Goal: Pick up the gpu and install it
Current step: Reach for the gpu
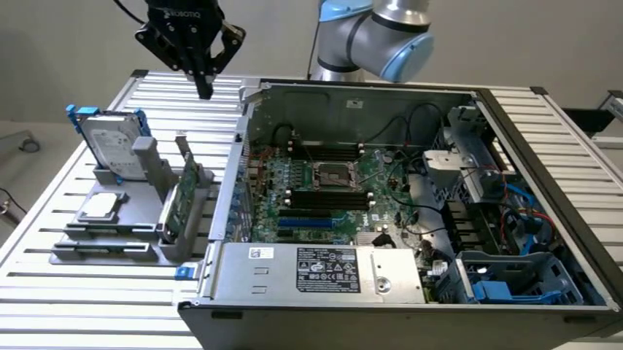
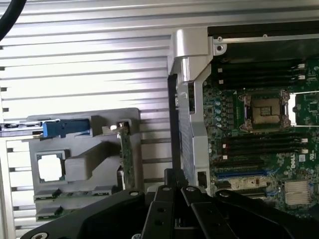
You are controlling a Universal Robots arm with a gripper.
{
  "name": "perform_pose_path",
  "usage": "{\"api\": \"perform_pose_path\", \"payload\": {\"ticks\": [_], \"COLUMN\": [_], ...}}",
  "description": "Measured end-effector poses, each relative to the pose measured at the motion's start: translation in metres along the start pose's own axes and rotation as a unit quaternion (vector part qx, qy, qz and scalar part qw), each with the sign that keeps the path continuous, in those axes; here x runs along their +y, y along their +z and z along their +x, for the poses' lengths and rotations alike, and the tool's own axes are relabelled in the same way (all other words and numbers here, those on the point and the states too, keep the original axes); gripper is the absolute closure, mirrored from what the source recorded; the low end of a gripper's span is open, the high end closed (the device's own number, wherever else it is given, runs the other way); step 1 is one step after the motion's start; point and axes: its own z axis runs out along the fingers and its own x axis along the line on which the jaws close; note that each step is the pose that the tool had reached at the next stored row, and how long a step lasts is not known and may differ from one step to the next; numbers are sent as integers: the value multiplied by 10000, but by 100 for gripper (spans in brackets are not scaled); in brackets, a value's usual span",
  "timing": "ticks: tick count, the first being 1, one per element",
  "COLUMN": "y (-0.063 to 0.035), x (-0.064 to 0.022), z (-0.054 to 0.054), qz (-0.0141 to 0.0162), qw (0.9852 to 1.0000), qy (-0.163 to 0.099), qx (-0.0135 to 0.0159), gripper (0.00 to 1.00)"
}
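**Surface.** One table of ribbed silver metal slats, running under everything.

**Room.** One plain pale wall behind the table.

**Items, counted.**
- Robot arm: one, grey with a pale blue joint cap, standing at the far edge of the table.
- Pincer: one, black, fingers pressed together and holding nothing. It hangs in the air over the table, beyond the grey holder and just off the case's far corner on the exterior view's left.
- Computer case: one, lying open-side up on the exterior view's right half of the table.
- Motherboard: one, large and green, flat on the case floor, with one bare metal processor socket near its middle.
- Power supply: one, silver box with a black label, along the near wall of the case.
- Grey holder: one, on the table beside the case, on the exterior view's left.
- Gpu: one, standing on edge in the holder's slot nearest the case, its green board showing. Untouched; well apart from the pincer.
- Hard drive: one, silver in a blue frame, upright at the holder's far end.
- Processor chip: one, lying flat on the holder.
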Motion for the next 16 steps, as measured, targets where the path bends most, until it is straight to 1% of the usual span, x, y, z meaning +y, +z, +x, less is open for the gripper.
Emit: {"api": "perform_pose_path", "payload": {"ticks": [6,10,12,15,16], "y": [47,74,87,103,104], "x": [-24,-39,-46,-51,-52], "z": [272,452,539,597,599], "qz": [22,45,63,91,101], "qw": [10000,10000,10000,10000,9999], "qy": [-1,-2,-5,-35,-58], "qx": [-1,-2,-2,4,18], "gripper": [89,89,89,89,89]}}
